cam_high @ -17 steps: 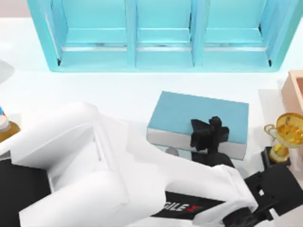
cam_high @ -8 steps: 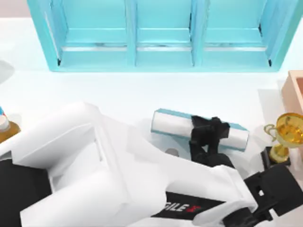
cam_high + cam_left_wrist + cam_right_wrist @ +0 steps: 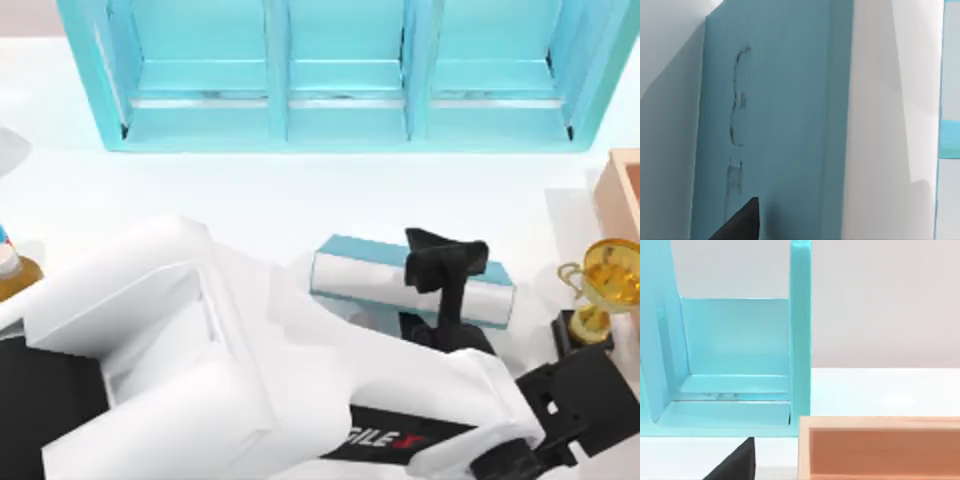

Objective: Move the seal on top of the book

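Far left, an amber bottle (image 3: pixel 12 272) sits at the table's edge, out of play; next comes the big white left arm (image 3: pixel 200 340), reaching across the front of the table toward the middle; behind it all the turquoise shelf unit (image 3: pixel 340 130) runs along the back. Now the book (image 3: pixel 370 280): it is right of centre and not lying flat; it is tipped up so the white page edges face the camera and only a thin strip of teal cover shows along the far side. The left gripper (image 3: pixel 447 268) straddles that raised edge near the book's right end, and by my reading it is clamped on the book itself; the left wrist view looks straight at the plain teal cover (image 3: pixel 780 125) with faint dark scribbles on it. Where the seal lies I cannot tell; nothing rests on the book, so the task looks undone, perhaps off course. Further right stands the gold trophy (image 3: pixel 610 280), near a tan box (image 3: pixel 625 190); the right arm (image 3: pixel 575 400) is out of the top view.
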